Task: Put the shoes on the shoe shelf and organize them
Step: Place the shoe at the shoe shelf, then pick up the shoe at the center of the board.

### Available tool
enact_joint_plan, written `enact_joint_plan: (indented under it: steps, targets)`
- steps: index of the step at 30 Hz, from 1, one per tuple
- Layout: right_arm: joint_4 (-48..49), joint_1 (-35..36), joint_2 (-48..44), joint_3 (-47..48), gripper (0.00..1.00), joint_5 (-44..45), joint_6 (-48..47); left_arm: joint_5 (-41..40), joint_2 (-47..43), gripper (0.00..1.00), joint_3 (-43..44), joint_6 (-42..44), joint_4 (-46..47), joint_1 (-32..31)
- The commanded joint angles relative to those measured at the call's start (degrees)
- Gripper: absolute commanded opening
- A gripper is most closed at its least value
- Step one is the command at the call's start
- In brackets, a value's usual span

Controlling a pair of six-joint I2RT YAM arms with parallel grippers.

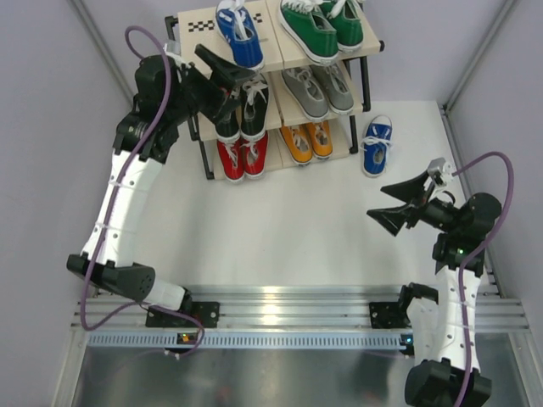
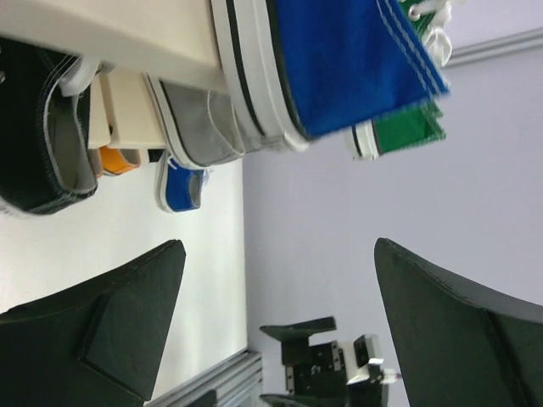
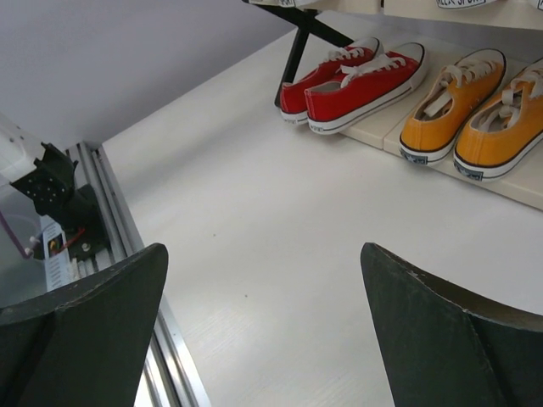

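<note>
Shoes fill nearly every slot of the shoe shelf (image 1: 193,25): a red pair (image 1: 243,158) and an orange pair (image 1: 307,141) on the bottom board, a black pair (image 1: 242,114) and a grey pair (image 1: 319,90) in the middle, a green pair (image 1: 322,27) and one blue shoe (image 1: 237,34) on top. Its mate, the stray blue shoe (image 1: 376,146), stands on the table (image 1: 280,229) just beside the rack's right leg. The left gripper (image 1: 222,85), jaws spread and empty, hangs at the shelf's front, close to the black pair and just below the blue shoe on top, whose heel reaches the board's front edge. The right gripper (image 1: 377,202), likewise wide open and holding nothing, hovers over the table near the stray shoe. Risks appear twofold. A careless pull-back by the left arm could clip that heel and tip the shoe off the top board. A reach for the stray shoe could nudge it against the leg or bump the grey and orange pairs. Setting it down on the crowded top board could also shove its neighbours.
</note>
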Motion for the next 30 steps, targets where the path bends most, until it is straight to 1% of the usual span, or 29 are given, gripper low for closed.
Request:
enact_joint_plan:
  steps: [1, 2, 3, 4, 5, 6, 7, 8, 9, 10, 11, 12, 13, 14, 15, 16, 17, 18, 19, 20, 21, 22, 23, 24, 25, 27, 28, 29, 30]
  targets:
    - [-10.69, -0.79, 0.76, 4.95, 0.95, -2.87, -14.31, 1.41, -8.2, 0.98, -4.32, 6.91, 0.7, 0.25]
    - [-14.04, -0.79, 1.38, 7.4, 0.95, -2.96, -17.15, 1.59, -9.78, 0.98, -5.72, 9.96, 0.7, 0.25]
    - [-22.16, -0.79, 2.25, 8.99, 0.95, -3.4, -21.01, 1.67, -13.1, 0.99, -9.48, 12.0, 0.79, 0.25]
    - [-26.86, -0.88, 4.44, 10.75, 0.95, -3.31, -28.62, 2.11, -15.05, 0.98, -11.86, 13.67, 1.75, 0.25]
    - [-31.25, -0.88, 5.94, 14.68, 0.95, -2.88, -32.35, 3.07, -17.42, 0.98, -15.46, 17.34, 2.98, 0.25]
    - [-39.13, -0.88, 7.52, 16.63, 0.94, -1.05, -35.26, 3.87, -22.75, 0.98, -19.06, 18.94, 4.29, 0.25]
    - [-42.08, -0.88, 11.1, 18.57, 0.94, -0.16, -39.72, 4.4, -25.85, 0.99, -28.14, 20.35, 6.4, 0.25]
    - [-45.59, -0.7, 13.05, 22.68, 0.93, 0.98, -41.94, 4.57, -32.23, 0.99, -32.67, 22.02, 9.98, 0.25]
    - [-48.06, -0.7, 14.9, 24.55, 0.92, 4.39, -43.53, 5.36, -35.52, 0.99, -36.9, 22.82, 12.11, 0.25]
    - [-50.35, -0.44, 18.31, 26.22, 0.91, 6.42, -43.81, 6.06, -38.77, 0.99, -45.9, 23.78, 13.78, 0.25]
    - [-50.46, 0.26, 19.91, 29.19, 0.91, 8.71, -42.77, 6.24, -41.76, 0.99, -49.47, 24.93, 15.1, 0.25]
    - [-50.02, 0.61, 21.41, 30.44, 0.89, 14.3, -41.02, 5.55, -47.27, 0.99, -53.07, 25.37, 16.16, 0.25]
    - [-49.5, 0.96, 24.29, 31.67, 0.89, 16.88, -38.39, 4.85, -49.67, 0.99, -55.81, 25.81, 16.09, 0.25]
    - [-47.66, 1.84, 25.63, 33.6, 0.89, 19.95, -36.88, 4.06, -54.05, 0.99, -60.62, 26.6, 16.0, 0.25]
    - [-46.51, 2.45, 27.03, 34.49, 0.88, 27.98, -34.95, 3.53, -56.18, 0.99, -62.5, 26.95, 15.47, 0.25]
    - [-45.72, 3.42, 29.48, 35.19, 0.87, 31.46, -32.85, 2.56, -58.38, 0.99, -64.17, 27.31, 14.95, 0.25]
    - [-43.36, 5.26, 30.73, 36.16, 0.87, 34.8, -31.43, 1.77, -62.58, 0.99, -67.49, 27.14, 14.42, 0.25]
    - [-41.95, 6.23, 31.96, 36.34, 0.86, 42.84, -29.33, 1.07, -64.79, 0.99, -68.92, 26.79, 13.72, 0.25]
    - [-40.71, 7.11, 34.58, 36.6, 0.86, 45.88, -25.74, 0.36, -66.73, 0.99, -70.58, 26.26, 13.54, 0.25]
    - [-38.87, 8.51, 35.91, 36.17, 0.86, 48.34, -23.44, -0.08, -70.49, 0.99, -71.91, 25.47, 13.36, 0.25]
    - [-34.77, 8.96, 37.23, 35.99, 0.86, 55.24, -20.38, -0.6, -72.01, 0.99, -73.92, 25.03, 12.75, 0.25]
    - [-33.25, 9.49, 40.72, 36.16, 0.85, 58.27, -15.73, -1.83, -73.41, 0.99, -74.46, 24.76, 11.27, 0.25]
    - [-32.53, 10.71, 42.76, 37.64, 0.85, 62.65, -14.9, -1.93, -75.26, 0.99, -74.82, 24.76, 10.21, 0.25]
    - [-30.96, 11.24, 44.87, 38.53, 0.84, 64.43, -14.29, -2.01, -75.97, 0.99, -75.34, 24.85, 9.5, 0.25]
    - [-30.08, 11.77, 49.07, 39.5, 0.83, 65.15, -13.58, -2.54, -76.33, 0.99, -75.43, 24.5, 7.67, 0.25]
    - [-28.32, 12.13, 53.66, 42.83, 0.81, 65.24, -13.23, -2.28, -77.29, 0.99, -75.78, 24.06, 6.33, 0.34]
    - [-28.05, 12.22, 58.03, 44.24, 0.8, 65.16, -12.7, -2.37, -77.64, 0.99, -76.74, 23.54, 5.55, 0.25]
    - [-28.13, 12.3, 60.42, 47.3, 0.79, 64.89, -12.52, -2.02, -78.34, 0.99, -77.19, 22.23, 5.02, 0.25]
    - [-28.22, 12.39, 62.45, 48.98, 0.74, 63.5, -12.35, -1.58, -78.79, 0.99, -77.8, 21.86, 5.01, 0.25]
